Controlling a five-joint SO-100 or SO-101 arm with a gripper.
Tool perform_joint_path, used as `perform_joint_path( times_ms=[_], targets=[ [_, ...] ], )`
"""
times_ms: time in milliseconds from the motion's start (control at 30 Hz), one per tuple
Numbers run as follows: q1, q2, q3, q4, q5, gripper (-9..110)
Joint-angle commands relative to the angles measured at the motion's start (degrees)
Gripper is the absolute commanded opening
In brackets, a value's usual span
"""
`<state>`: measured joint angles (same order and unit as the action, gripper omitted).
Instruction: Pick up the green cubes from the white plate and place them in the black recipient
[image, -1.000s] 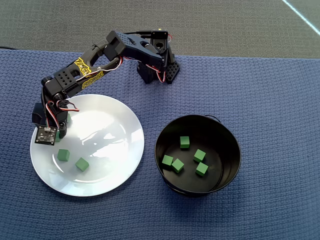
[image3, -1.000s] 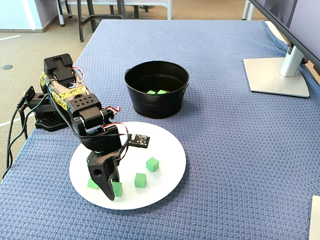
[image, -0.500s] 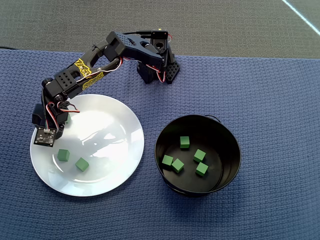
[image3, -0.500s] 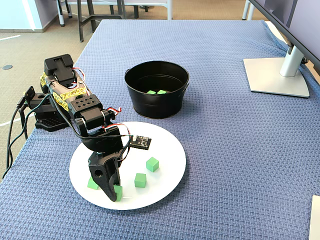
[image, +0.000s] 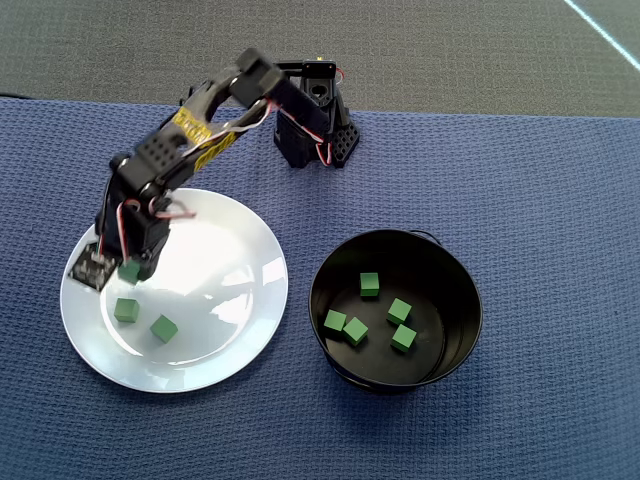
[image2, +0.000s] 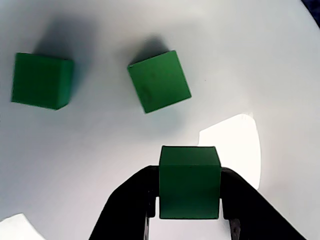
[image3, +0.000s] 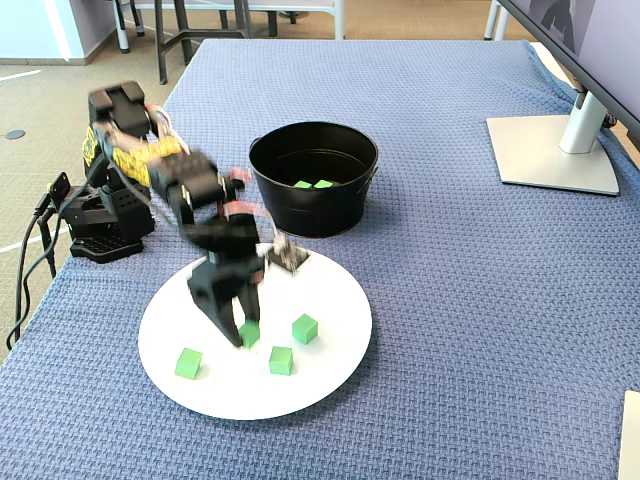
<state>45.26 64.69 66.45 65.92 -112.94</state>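
My gripper (image2: 190, 200) is shut on one green cube (image2: 190, 187), pinched between both black fingers just above the white plate (image: 230, 270). In the overhead view the gripper (image: 129, 272) is over the plate's left side. Two loose green cubes (image2: 42, 81) (image2: 159, 81) lie on the plate ahead of it. The fixed view shows the gripper (image3: 245, 338), the plate (image3: 330, 290) and three loose cubes on it, one (image3: 187, 363) near the plate's front edge. The black recipient (image: 470, 300) stands right of the plate with several green cubes (image: 356, 331) inside.
The arm's base (image3: 100, 225) with its cables sits at the left edge of the blue woven mat (image3: 450, 300) in the fixed view. A monitor stand (image3: 555, 150) occupies the far right. The recipient (image3: 313, 210) stands just behind the plate there.
The gripper has risen and swung inward over the plate with a green cube in its jaws. The arm is motion-blurred in the fixed view. One cube stays near the plate's edge.
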Motion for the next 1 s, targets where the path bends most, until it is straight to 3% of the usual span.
perform_joint_path(
  times_ms=[0, 167, 300, 533, 733, 967],
  targets=[
    [-2.2, 14.4, -2.3, 11.3, 6.0, 0],
    [-5.7, 24.6, -4.5, 15.3, 20.1, 0],
    [-10.8, 30.4, -2.6, 13.4, 39.4, 0],
    [-26.5, 39.7, 6.2, 12.0, 66.4, 0],
    [-42.9, 37.6, 6.3, 13.4, 87.4, 0],
    [-55.0, 24.9, -1.9, 12.7, 110.6, 0]
  ],
)
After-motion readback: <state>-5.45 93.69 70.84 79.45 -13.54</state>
